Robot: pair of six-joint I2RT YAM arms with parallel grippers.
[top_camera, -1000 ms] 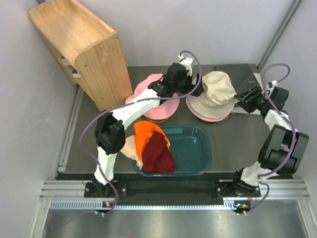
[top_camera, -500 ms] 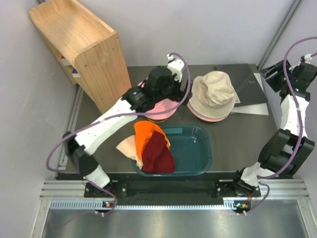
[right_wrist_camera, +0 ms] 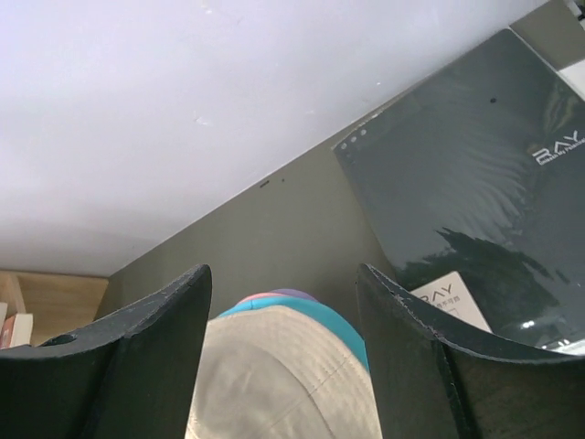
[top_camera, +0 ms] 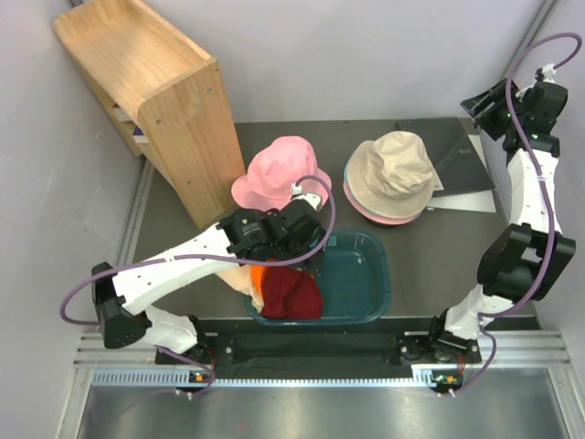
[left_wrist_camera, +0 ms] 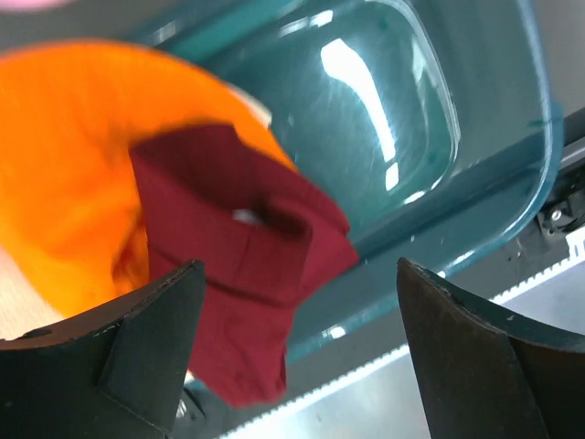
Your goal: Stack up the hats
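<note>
Hats: your left gripper (left_wrist_camera: 299,267) swung off the pink hat (top_camera: 279,165), now open above the maroon hat (left_wrist_camera: 228,247), probably next; right gripper (right_wrist_camera: 283,274) open too.

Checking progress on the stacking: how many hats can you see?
8: a lone pink hat by the shelf; beige hat topping teal, lavender and pink rims; maroon, orange and peach hats at the tub. More may be hidden.

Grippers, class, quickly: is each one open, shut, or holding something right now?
Left gripper: open, empty, poised over the maroon hat.
Right gripper: open, holding nothing.
</note>
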